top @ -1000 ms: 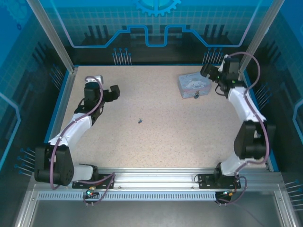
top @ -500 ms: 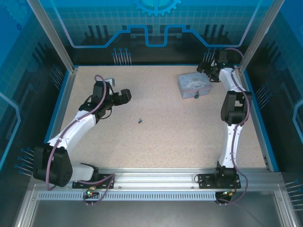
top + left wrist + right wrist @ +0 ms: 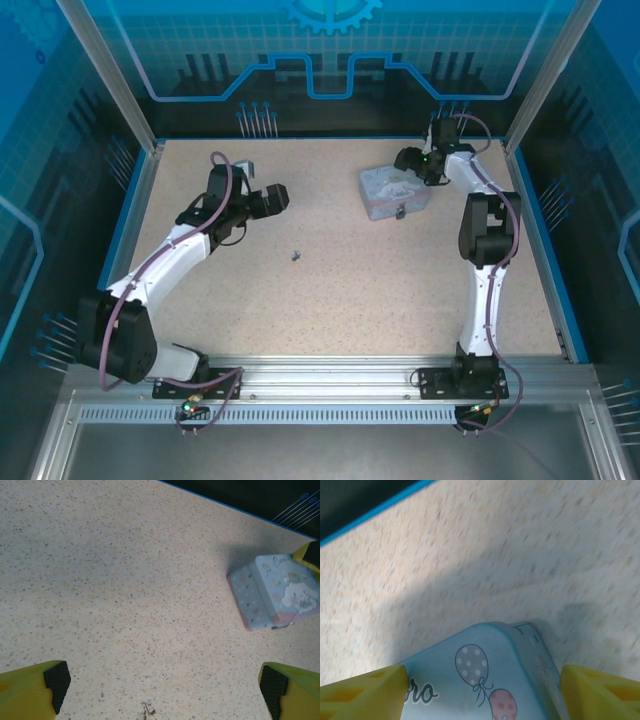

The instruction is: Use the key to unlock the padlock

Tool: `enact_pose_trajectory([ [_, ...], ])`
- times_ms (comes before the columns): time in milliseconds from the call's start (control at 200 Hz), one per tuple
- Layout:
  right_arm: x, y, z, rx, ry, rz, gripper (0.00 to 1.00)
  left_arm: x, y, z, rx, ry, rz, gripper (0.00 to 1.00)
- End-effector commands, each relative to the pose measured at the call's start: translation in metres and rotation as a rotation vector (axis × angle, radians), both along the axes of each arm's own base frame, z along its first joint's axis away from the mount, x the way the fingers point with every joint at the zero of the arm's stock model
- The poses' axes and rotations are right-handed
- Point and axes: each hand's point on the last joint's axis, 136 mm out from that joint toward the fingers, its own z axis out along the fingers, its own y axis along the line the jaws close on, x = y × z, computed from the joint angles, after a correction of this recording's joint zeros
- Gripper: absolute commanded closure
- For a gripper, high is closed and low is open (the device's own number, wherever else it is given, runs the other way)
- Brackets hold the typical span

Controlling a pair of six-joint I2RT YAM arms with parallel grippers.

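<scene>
The key [image 3: 296, 255] is a tiny dark sliver lying alone on the speckled table; in the left wrist view the key [image 3: 146, 710] lies at the bottom edge, between the spread fingers. My left gripper [image 3: 270, 197] hangs open up-left of it, and the left gripper [image 3: 162, 692] holds nothing. The padlock [image 3: 400, 211] is a small dark spot on the near side of the pale blue tin box [image 3: 393, 190]. My right gripper [image 3: 410, 162] is open at the tin's far right corner. The right gripper [image 3: 480, 695] has its yellow fingers [image 3: 360, 695] straddling the tin box [image 3: 485, 680].
The tin box [image 3: 275, 597] sits to the right in the left wrist view, near the blue back edge [image 3: 235, 507]. Blue rails [image 3: 128, 215] border the table on the left, right and back. Open tabletop stretches between the key and the tin.
My left gripper has reached right, toward the middle of the table. My right arm swung in to the tin's back corner, and the tin has shifted left and slightly nearer. The key stayed put.
</scene>
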Motion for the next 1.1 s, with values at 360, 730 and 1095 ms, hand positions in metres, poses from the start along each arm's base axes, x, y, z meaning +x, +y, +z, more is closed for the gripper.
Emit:
enact_pose_trajectory([
  [360, -0.118, 0.115, 0.028, 0.018, -0.059, 0.201, 0.2, 0.012, -0.043, -0.003, -0.078, 0.043, -0.055, 0.01],
  [730, -0.175, 0.097, 0.031, 0.034, -0.083, 0.105, 0.09, 0.006, -0.093, -0.036, -0.103, 0.122, -0.12, 0.01],
  [1095, -0.19, 0.108, 0.023, 0.136, -0.072, 0.119, 0.09, 0.018, -0.154, -0.064, -0.107, 0.184, -0.184, 0.01],
])
